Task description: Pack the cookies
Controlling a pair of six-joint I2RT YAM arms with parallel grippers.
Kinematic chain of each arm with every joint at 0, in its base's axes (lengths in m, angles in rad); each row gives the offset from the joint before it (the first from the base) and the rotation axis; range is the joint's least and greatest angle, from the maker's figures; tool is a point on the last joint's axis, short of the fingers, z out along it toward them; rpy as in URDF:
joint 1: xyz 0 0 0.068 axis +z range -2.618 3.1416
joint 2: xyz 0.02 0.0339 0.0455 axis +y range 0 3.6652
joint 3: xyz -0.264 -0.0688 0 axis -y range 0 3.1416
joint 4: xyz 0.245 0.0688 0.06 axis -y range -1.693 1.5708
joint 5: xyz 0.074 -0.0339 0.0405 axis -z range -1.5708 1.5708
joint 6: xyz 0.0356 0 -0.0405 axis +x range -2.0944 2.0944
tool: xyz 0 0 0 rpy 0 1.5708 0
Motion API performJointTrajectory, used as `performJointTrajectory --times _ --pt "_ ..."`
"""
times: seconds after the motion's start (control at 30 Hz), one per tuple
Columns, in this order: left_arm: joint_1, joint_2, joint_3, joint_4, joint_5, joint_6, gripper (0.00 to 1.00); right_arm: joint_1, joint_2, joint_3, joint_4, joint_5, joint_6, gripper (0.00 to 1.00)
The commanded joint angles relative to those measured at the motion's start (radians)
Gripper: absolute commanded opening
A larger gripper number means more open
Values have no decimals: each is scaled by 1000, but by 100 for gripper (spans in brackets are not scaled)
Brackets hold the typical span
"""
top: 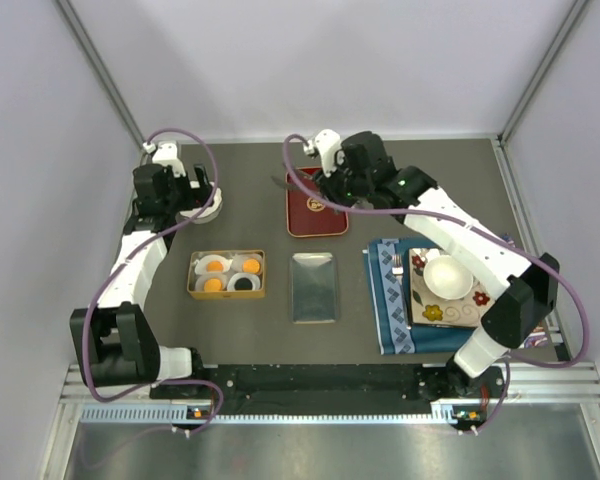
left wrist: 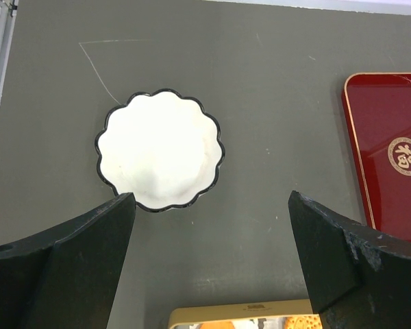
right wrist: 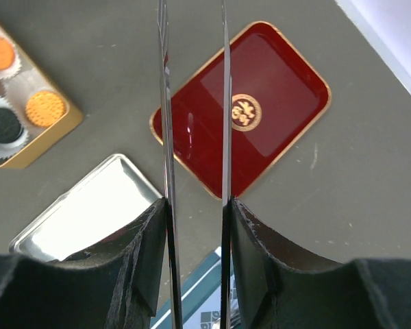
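The cookies sit in white paper cups inside a gold tin (top: 192, 275): orange ones (top: 214, 265) and a black one (top: 243, 285). In the right wrist view the tin (right wrist: 51, 133) shows two orange cookies (right wrist: 44, 106) and the black cookie (right wrist: 1, 123). My right gripper (top: 330, 185) (right wrist: 197, 205) is shut on metal tongs (right wrist: 166, 103), whose two blades point over the red tray (right wrist: 243, 110). My left gripper (top: 205, 200) (left wrist: 209, 199) hangs open and holds nothing, above a white scalloped dish (left wrist: 159, 149).
A silver lid (top: 313, 287) lies in the middle, to the right of the tin. The red tray (top: 317, 215) is behind it. At the right, a blue cloth (top: 388, 300) carries a floral plate (top: 435, 312), a white bowl (top: 447, 277) and a fork (top: 396, 264).
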Motion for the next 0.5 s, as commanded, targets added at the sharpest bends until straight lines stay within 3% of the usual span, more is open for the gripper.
performJointTrajectory --times 0.0,0.47 --pt "5 -54 -29 78 48 16 99 -66 -77 6 62 17 48 40" --pt "5 -134 -101 81 154 65 99 -305 -112 -98 128 89 114 40"
